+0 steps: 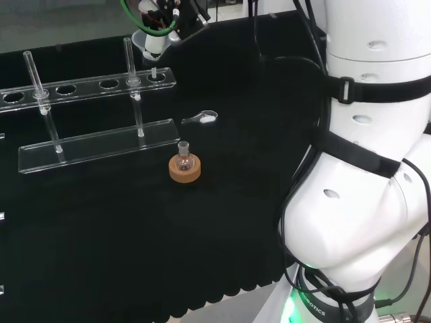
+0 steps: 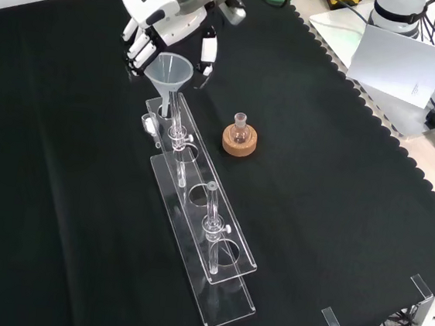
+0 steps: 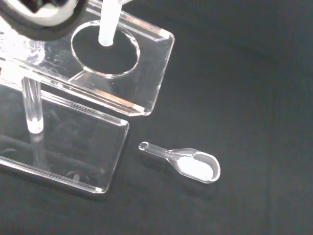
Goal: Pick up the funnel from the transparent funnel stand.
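Black-and-white fingers of the hand [image 2: 166, 25] hung around the funnel [image 2: 167, 70] at the far end of the stand [image 2: 195, 231] in the front view, some behind the cone's left rim and one just right of it; whether any of them touched the rim, or closed on it, I could not tell. They looked only slightly curled. That funnel was upright, its wide mouth up and its stem pointing down at the end hole of the stand's top plate. From the wrist, the white stem [image 3: 107, 22] ended just above that round hole, and the stem's tip was clear of the plate. In the head view the hand [image 1: 161, 27] sat over the stand's right end, with the funnel's body [image 1: 151, 46] below it and the stem reaching toward the last hole. Built of two clear plates joined by two clear posts, the stand [image 1: 94, 145] lay long across the cloth [image 2: 340, 184], and further holes in its top plate were open. A small round flask [image 2: 240, 133] on a cork ring [image 2: 240, 143] stood to the right of the stand in the front view, apart from it. Near the stand's end, seen from the wrist, lay a clear scoop [image 3: 188, 162] holding white powder, flat on the cloth and clear of the base plate.
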